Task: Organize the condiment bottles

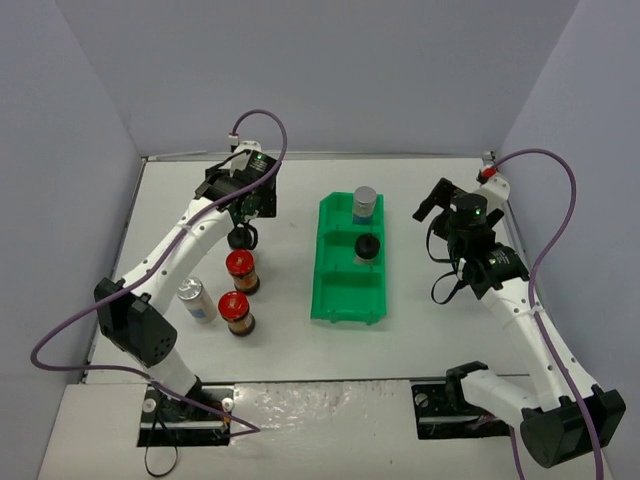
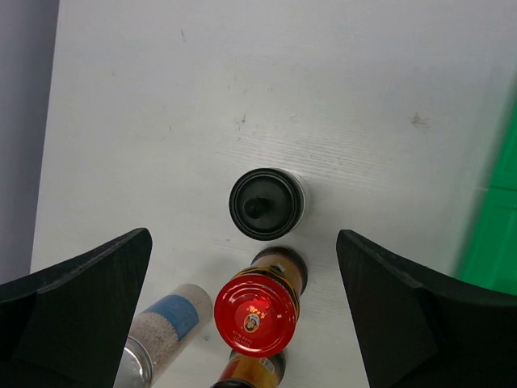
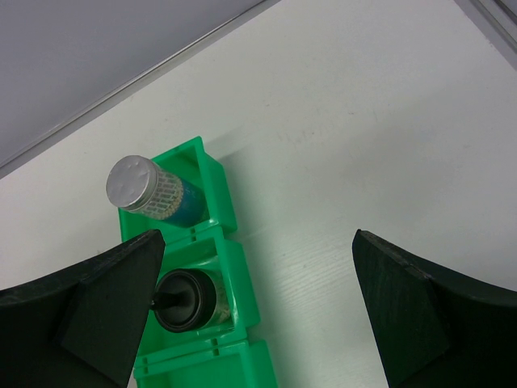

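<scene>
My left gripper [image 2: 244, 242] stands wide and holds nothing, its two fingers either side of a black-capped jar [image 2: 266, 204] that sits upright on the table, well to the left of the green bin [image 1: 322, 250]; my right gripper [image 3: 258, 238] is also wide and bare, hanging to the right of the bin's far end; on the near side of that black cap, still left of the bin, stand a red-capped jar [image 2: 257, 314] and a second red-capped jar [image 1: 238, 313], with a silver-capped jar [image 2: 161, 331] furthest from the bin; inside the bin, the far compartment holds another silver-capped jar [image 3: 149, 190], the middle one another black-capped jar [image 3: 182, 299], and the near one holds no jar; I judge the sorting about a third done, and the step in hand is fetching the loose black cap; next I must lower the left fingers squarely around its body, clear of the red cap just beside it, close, and carry it to the bin's middle compartment.
</scene>
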`<state>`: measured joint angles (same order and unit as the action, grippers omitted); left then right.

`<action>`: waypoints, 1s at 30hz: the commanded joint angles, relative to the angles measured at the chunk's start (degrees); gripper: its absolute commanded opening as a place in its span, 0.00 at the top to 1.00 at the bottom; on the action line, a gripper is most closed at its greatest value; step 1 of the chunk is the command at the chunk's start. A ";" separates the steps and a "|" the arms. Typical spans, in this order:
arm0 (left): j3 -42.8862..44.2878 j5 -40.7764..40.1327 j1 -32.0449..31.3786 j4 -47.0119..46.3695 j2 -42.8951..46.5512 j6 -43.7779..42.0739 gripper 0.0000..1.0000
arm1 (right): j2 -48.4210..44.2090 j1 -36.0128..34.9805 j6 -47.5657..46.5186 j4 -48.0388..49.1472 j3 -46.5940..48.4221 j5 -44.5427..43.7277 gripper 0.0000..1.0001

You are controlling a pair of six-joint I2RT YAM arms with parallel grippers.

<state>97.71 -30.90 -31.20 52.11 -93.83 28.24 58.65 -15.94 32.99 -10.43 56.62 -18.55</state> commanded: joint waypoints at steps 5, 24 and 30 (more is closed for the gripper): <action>-5.83 8.60 6.62 -4.37 -3.02 4.67 0.03 | 0.06 -0.14 -0.04 3.84 0.92 -0.26 0.00; -14.72 17.84 10.19 -13.62 -7.56 5.91 0.03 | 0.66 -0.14 -0.28 3.84 1.42 0.36 0.00; -16.20 18.16 10.72 -14.17 -7.30 6.92 0.05 | 0.59 -0.14 -0.21 3.84 0.95 0.24 0.00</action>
<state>81.21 -12.86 -21.07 39.68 -102.90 33.74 58.94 -15.94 32.93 -10.17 56.62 -17.63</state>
